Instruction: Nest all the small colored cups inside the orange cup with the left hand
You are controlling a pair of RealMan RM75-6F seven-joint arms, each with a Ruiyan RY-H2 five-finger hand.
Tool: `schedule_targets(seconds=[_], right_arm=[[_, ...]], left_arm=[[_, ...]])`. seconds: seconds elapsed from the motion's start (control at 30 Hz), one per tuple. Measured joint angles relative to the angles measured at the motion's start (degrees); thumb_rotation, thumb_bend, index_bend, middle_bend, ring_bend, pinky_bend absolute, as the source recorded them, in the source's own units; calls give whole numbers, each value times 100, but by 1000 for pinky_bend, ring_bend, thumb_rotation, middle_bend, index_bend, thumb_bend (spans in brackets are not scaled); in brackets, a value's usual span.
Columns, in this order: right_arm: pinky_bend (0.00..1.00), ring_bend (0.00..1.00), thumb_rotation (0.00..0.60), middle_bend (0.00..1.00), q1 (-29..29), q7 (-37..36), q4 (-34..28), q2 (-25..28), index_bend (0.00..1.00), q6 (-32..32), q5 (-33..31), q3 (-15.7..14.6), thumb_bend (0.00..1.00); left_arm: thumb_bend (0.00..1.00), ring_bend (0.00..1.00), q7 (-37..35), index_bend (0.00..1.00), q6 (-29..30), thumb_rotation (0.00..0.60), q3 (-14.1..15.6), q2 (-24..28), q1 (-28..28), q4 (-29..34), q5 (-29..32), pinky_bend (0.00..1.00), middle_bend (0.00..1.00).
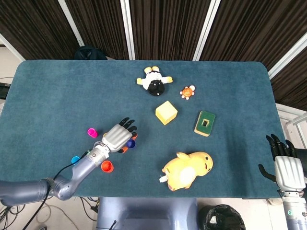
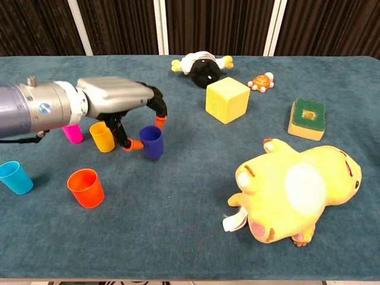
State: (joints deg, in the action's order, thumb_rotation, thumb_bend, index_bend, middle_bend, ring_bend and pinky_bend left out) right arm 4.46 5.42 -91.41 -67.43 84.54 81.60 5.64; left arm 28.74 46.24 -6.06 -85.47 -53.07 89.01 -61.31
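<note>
five cups: spread over the counter's (image 2: 178,237) near-left part, all upright, none nested
orange cup (image 2: 86,187): nearest, standing alone, open end up, with nothing inside it
light blue cup (image 2: 15,177): left of the orange cup, near the frame edge
left hand (image 2: 119,104): over the cups, palm down, pinching the dark blue cup (image 2: 152,142) between thumb and a fingertip, other fingers curved down
dark blue cup: upright, just right of the yellow cup (image 2: 102,136); whether it is off the cloth cannot be told
pink cup (image 2: 73,134): left of the yellow one, partly hidden by the wrist
right hand (image 1: 287,166): at the counter's near-right corner, fingers spread, holding nothing
plush duck (image 2: 297,193): lying on its side at near right
further back: green sponge block (image 2: 307,119), yellow foam cube (image 2: 227,99), small turtle toy (image 2: 260,81), black-and-white plush (image 2: 202,67)
</note>
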Motion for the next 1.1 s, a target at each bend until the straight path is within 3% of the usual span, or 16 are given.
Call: schedule_targets(seconds=[0.27, 0.53, 0.83, 1.1], right_arm=[[96, 185, 600, 84, 6, 46, -12, -29, 73, -8, 2, -6, 341], [96, 185, 600, 84, -1, 108, -41, -41, 72, 1, -7, -9, 342], [96, 185, 600, 84, 6, 131, -32, -64, 72, -20, -18, -12, 341], [96, 185, 600, 84, -8, 129, -26, -52, 72, 16, -59, 23, 341]], left_arm=[[358, 0, -248, 438, 281, 600, -82, 1132, 179, 1097, -425, 39, 209], [354, 0, -722, 428, 341, 600, 400, 2296, 614, 2000, -1262, 38, 208], [351, 0, -1937, 421, 392, 600, 874, 2771, 997, 2182, -2436, 37, 200], [351, 0, -2235, 421, 306, 600, 1005, 2635, 1093, 1855, -2660, 37, 198]])
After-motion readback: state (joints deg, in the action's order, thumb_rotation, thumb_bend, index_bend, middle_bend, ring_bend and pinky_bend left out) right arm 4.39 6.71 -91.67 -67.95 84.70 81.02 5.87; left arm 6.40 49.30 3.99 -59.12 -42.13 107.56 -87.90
